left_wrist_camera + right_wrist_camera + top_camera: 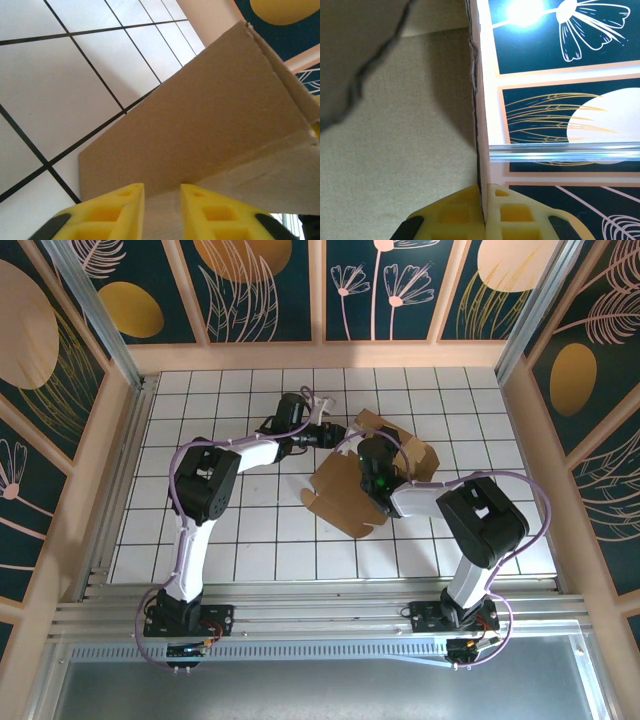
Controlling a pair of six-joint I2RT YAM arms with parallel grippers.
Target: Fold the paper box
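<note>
Right wrist: right gripper [483,202] tight on paper box [395,150] edge.

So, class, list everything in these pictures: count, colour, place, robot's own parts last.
paper box: one, brown, partly folded, mid-table between the arms
table: one, white tiles with black lines, under the box
wall panels: several, dark teal with gold and pink plants, around three sides
metal rails: several, silver, near edge, under both bases
left arm: one, black and white, reaching the box's left side
right arm: one, black and white, reaching over the box
left fingers: two, yellow, slightly apart at a box flap
right fingers: two, yellow, shut on a box wall's edge
</note>
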